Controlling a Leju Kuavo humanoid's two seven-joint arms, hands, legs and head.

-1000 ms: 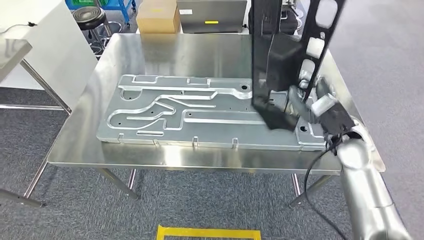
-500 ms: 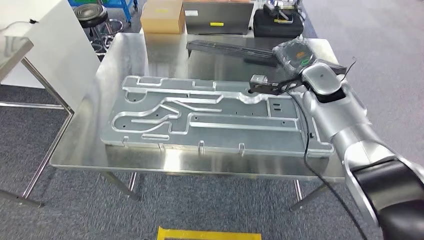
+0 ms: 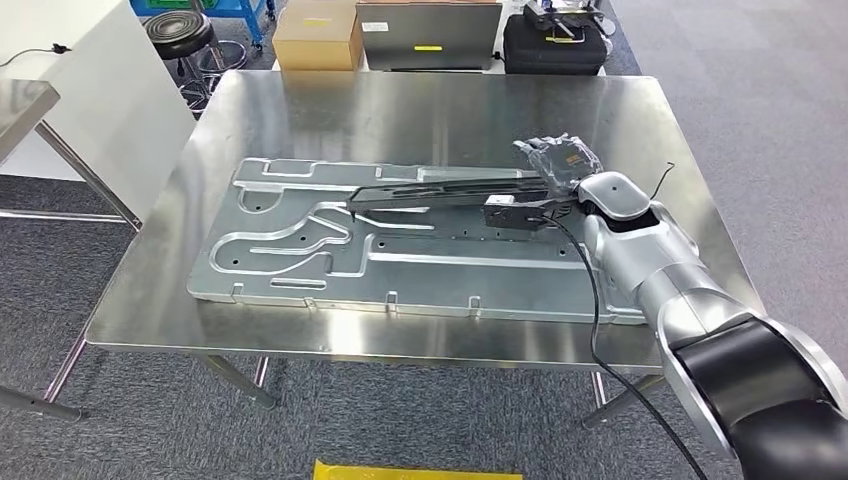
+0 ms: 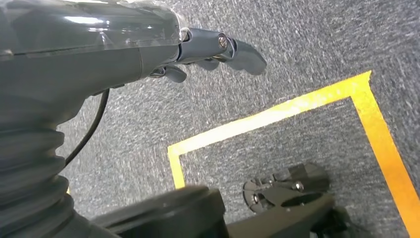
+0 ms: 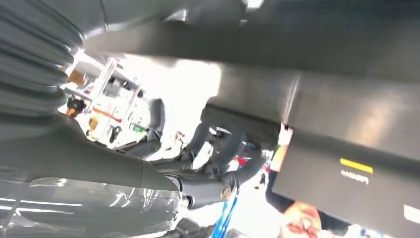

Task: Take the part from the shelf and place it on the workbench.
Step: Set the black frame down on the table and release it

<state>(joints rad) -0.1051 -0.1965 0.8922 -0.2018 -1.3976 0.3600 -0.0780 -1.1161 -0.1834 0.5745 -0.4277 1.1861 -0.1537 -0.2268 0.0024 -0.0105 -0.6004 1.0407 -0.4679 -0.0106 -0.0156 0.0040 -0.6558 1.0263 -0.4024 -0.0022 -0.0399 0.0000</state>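
1. The workbench (image 3: 300, 110) is a big shiny metal table. A large grey metal plate (image 3: 300, 250) with grooves lies flat on it, under and beside the right hand.
2. The part (image 3: 440, 190) is long, dark and thin. It lies low over the plate and reaches away from the right hand (image 3: 562, 160), whose fingers wrap around its near end.
3. The left hand (image 4: 218, 49) hangs over the carpet floor (image 4: 307, 44), fingers loose and apart, holding nothing.
4. This looks like the putting-down step. Next, I think, the right hand must let the part rest flat, then let go.
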